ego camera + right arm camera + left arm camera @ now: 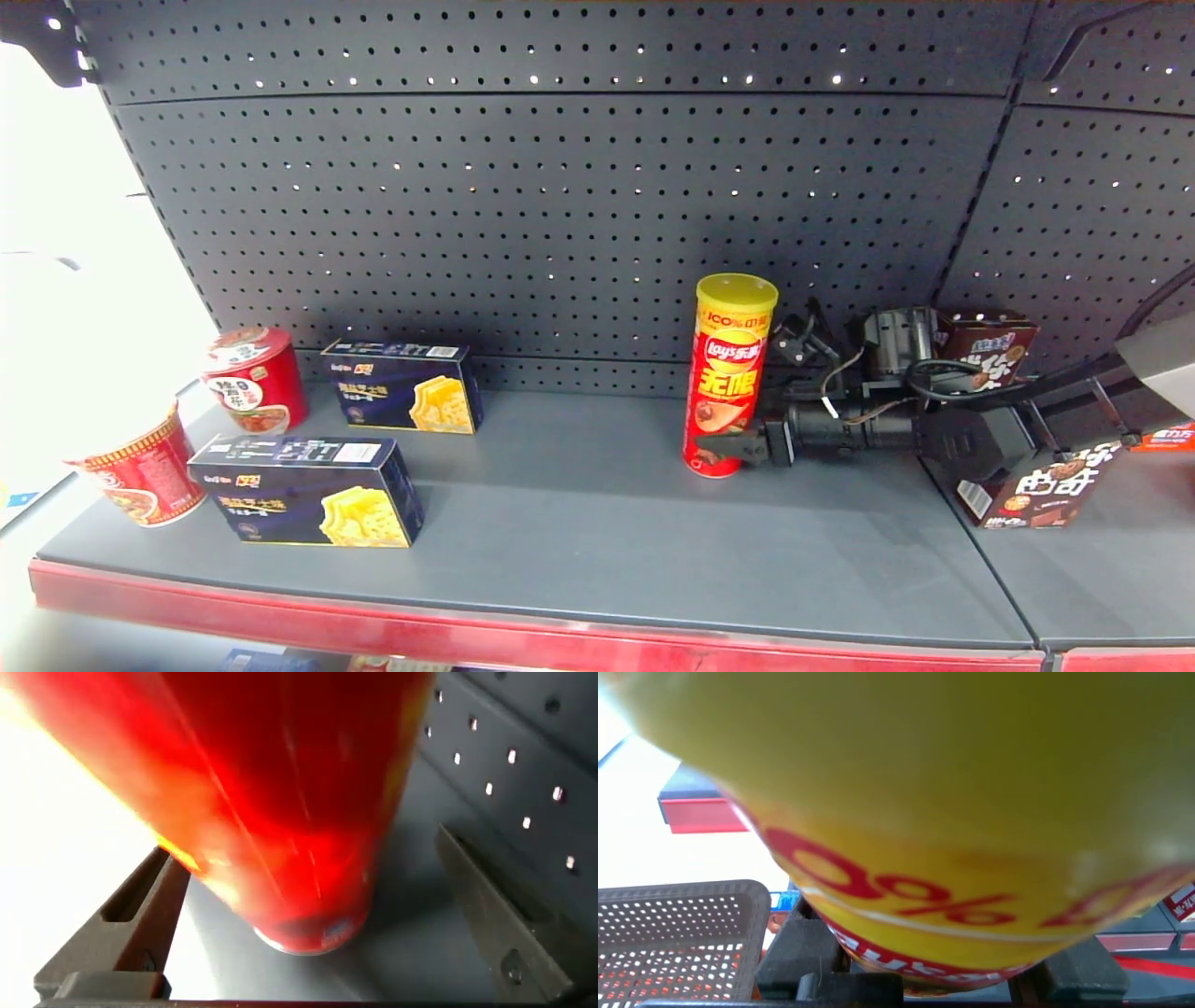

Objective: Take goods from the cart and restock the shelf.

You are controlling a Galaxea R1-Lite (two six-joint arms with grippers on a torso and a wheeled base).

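**Chip Can Placement Status**

Left gripper (924, 973) pinches a second can (952, 812) near the cart basket (673, 938). On the shelf (579, 532), the chip can (731, 373) stands upright at 3 o'clock of the rear blue box (403, 385). Right gripper (719, 448) is spread either side of its base.

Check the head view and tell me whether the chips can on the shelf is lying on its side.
No, the chips can stands upright on the shelf, its yellow lid on top.
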